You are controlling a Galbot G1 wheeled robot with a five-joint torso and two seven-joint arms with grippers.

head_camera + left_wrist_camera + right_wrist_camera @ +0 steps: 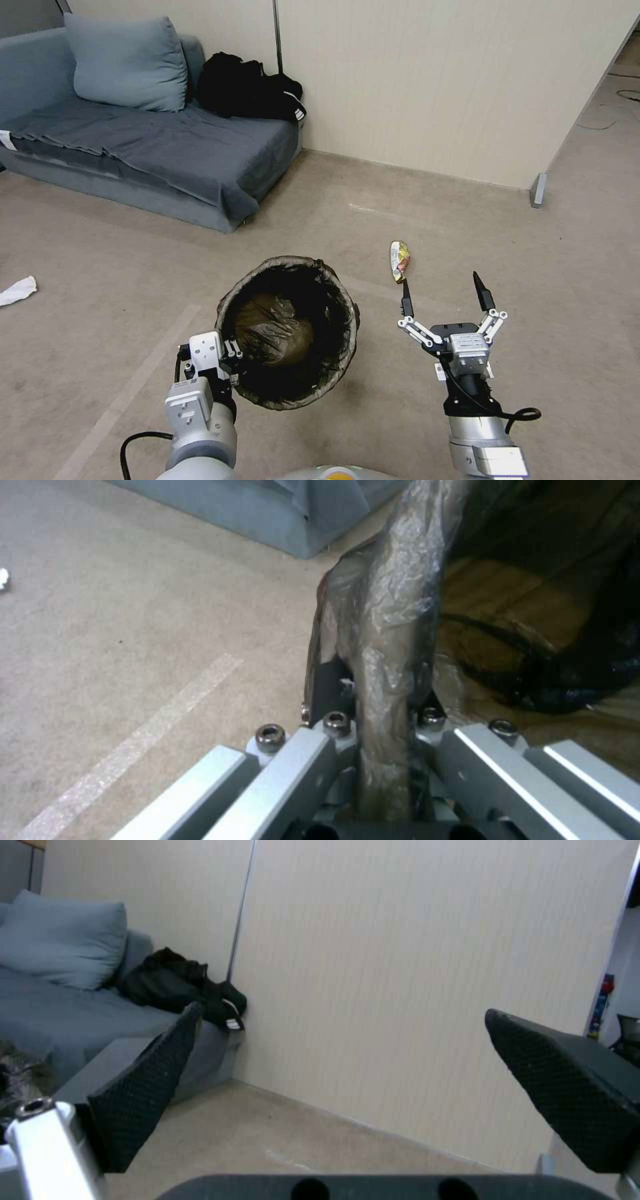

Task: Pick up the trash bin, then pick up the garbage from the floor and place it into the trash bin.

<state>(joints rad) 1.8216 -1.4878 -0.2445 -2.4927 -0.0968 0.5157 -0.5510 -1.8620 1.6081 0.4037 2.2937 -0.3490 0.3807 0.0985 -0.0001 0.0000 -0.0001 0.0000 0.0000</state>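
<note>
1. Left gripper [230,350] was clamped on the near-left rim of the trash bin [288,331], your own left side, low in the head view. In the left wrist view the fingers [330,680] were pressed onto the bag-wrapped rim [393,605] from both sides.
2. You had the trash bin held off the floor and tilted, its mouth facing the head camera. The dark liner [277,333] was folded over the rim and bunched inside.
3. Right gripper [443,293] hovered to the right of the bin, apart from it, with its fingers spread wide and nothing between them. The right wrist view showed both black textured pads [143,1085] far apart, pointing toward the beige wall [413,965].
4. One piece of garbage, a crumpled yellow wrapper [399,260], lay on the floor just beyond the tip of the right gripper's left finger; from the head view you could not tell whether they touched.
5. A white tissue [18,291] lay on the floor well off to your left, near the picture's edge.
6. Beyond the bin stood a grey sofa [153,140] with a cushion [127,63] and a black bag [248,87] on it, against the wall.
</note>
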